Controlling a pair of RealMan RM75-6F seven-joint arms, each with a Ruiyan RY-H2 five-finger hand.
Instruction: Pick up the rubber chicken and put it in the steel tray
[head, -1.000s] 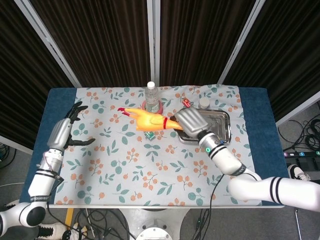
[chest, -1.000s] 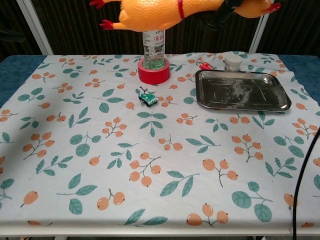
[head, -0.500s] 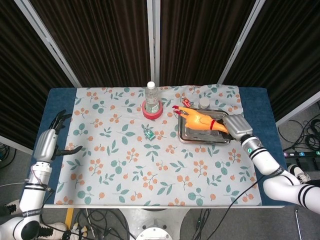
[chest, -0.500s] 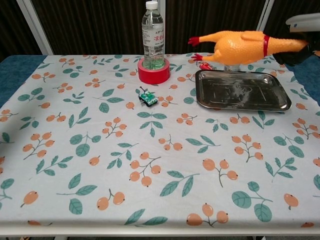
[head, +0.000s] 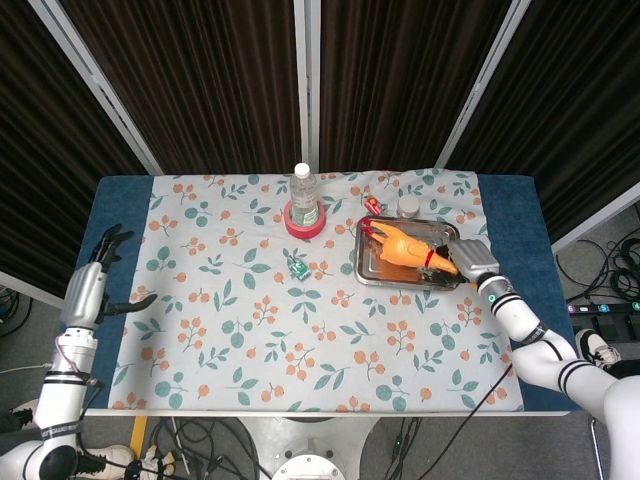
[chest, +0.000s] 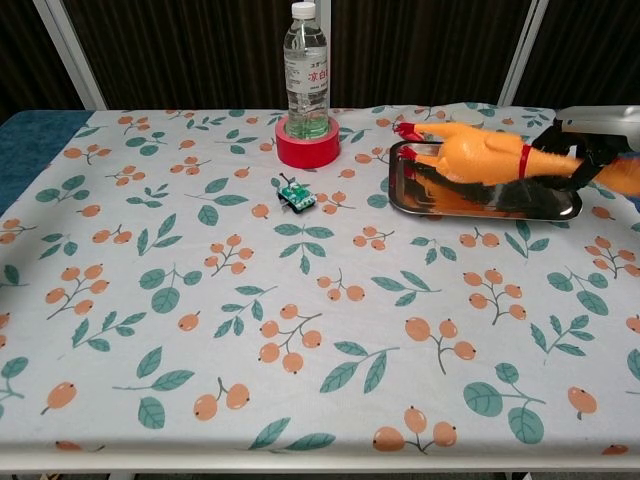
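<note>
Our right hand (head: 470, 259) is open at the chicken's neck end, at the tray's (head: 372, 274) right side. In the chest view the same hand (chest: 600, 135) sits at the frame's right edge, fingers opened round the narrow part past the red collar. The chicken's body lies low over the tray, feet pointing to the far left corner; we cannot tell whether it rests on the steel or hangs just above it.

Our left hand (head: 88, 292) is far off at the surface's left edge, fingers spread and holding nothing.

We judge the risks as follows. The chicken is long, and its head end reaches past the tray's right rim, so as we let go here it may tip out over that rim or come to rest half on the cloth. Rubber also bounces and rolls, so a release from any height could carry it off. The feet lie close to the small jar (head: 408, 206) and a red item (head: 371, 206) beyond the far rim; a push that way could knock them.

For room, the bottle (head: 304, 195) in its red ring (head: 305, 223) and a small green piece (head: 298, 267) stand left of the tray, well apart from it. The right side and near side are open for drawing the hand back.
</note>
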